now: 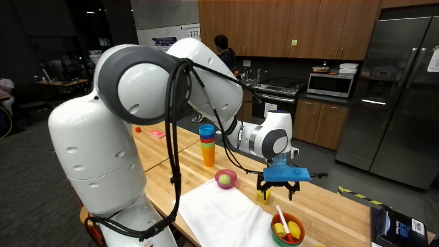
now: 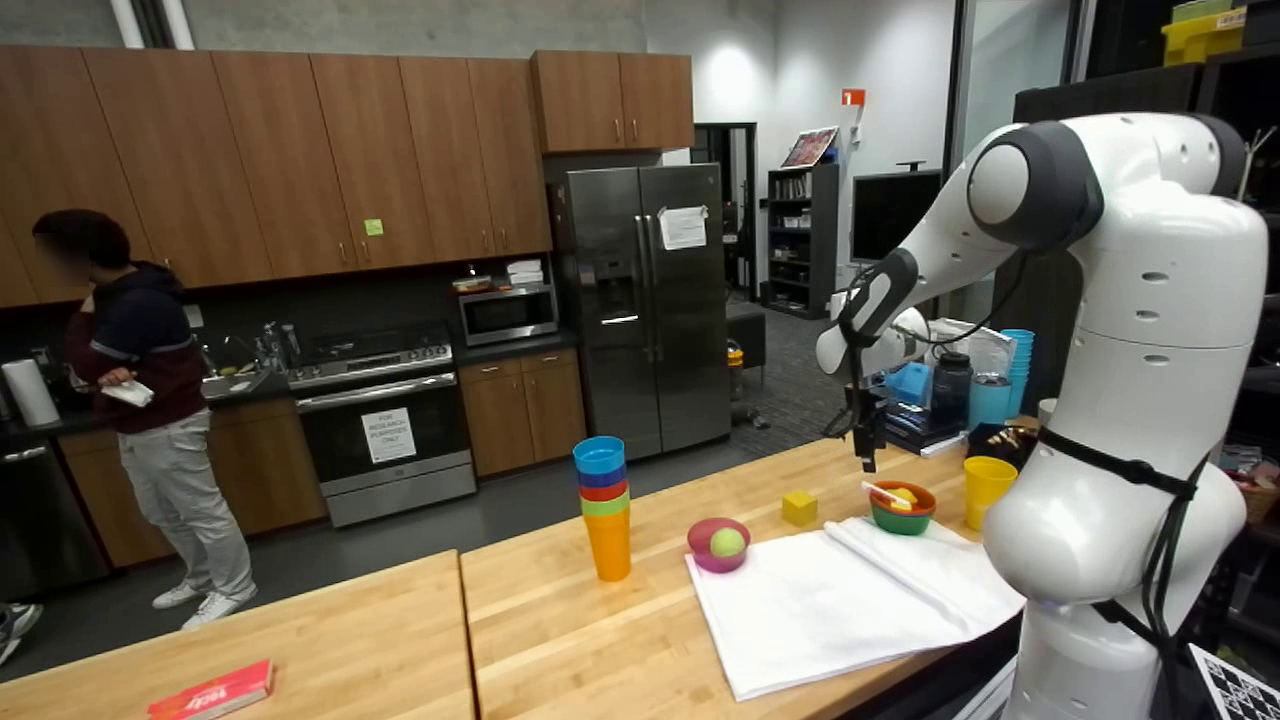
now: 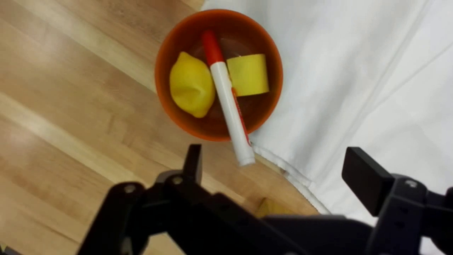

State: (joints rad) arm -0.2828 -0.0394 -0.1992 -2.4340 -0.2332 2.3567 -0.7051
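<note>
Tool of mine (image 1: 277, 196) hangs over the table (image 2: 590, 660) with its two fingers wide apart, and nothing is between them. Nearest to it in the wrist view is the marker (image 3: 227, 98), which leans inside the orange bowl (image 3: 275, 71): the red cap is down, the white end passes over the rim and points towards the gap of my fingers, but it does not touch them. In the same bowl there are the lemon (image 3: 193, 85), on one side of the marker, and a yellow piece (image 3: 247, 75), on the other side. The bowl is at the edge of the white cloth (image 2: 830, 610).

As for the progress, I judge that the work at this bowl is well advanced, because three things are already in it and my tool carries no load. Left outside are the yellow block (image 2: 800, 508) on the table, near the cloth, and the ball (image 2: 728, 543), which sits in its own pink bowl (image 2: 703, 557). About the marker, I would say it is contained only partly
</note>
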